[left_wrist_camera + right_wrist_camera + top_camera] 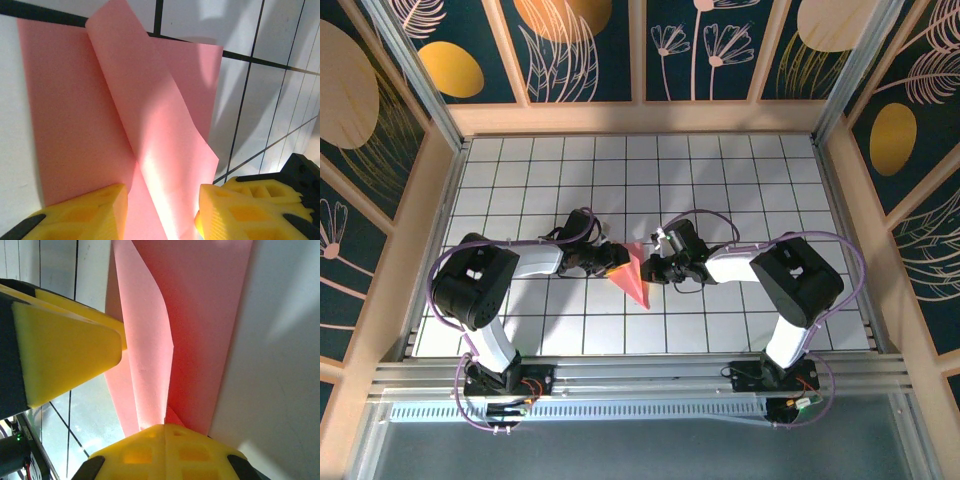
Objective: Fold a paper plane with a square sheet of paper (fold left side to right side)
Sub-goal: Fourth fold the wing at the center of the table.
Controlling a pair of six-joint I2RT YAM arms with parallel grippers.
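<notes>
**Item:** sheet of paper, salmon-pink, plain, unmarked.

**Location:** middle of the tiled tabletop, between the two grippers, which meet over it from either side.

**Form:** from above, a triangular outline narrowing to a point toward the near edge, not a square. The wrist views show a flat lower layer on the tiles and one long flap standing up from it along a crease. The flap is curled and loose, not pressed down.

**Left gripper:** jaws spread, one yellow pad on each side of the raised flap, with the crease line running between them. I cannot tell whether the pads bear on the lower layer.

**Right gripper:** jaws pressed together, pinching the paper at the foot of the crease where the flap meets the lower layer. A second yellow pad stands just beside the flap, probably the other arm's.

**Progress (judged):** early to middle.
- Done: the first folding has given the sheet its pointed outline, and a side flap is lifted and partly turned over.
- Left: bring the flap fully across, flatten it and sharpen its crease, then make the matching and later folds. A narrow dart with layered wings is not yet formed.

**Condition:** no tears or crumpling visible.
</notes>
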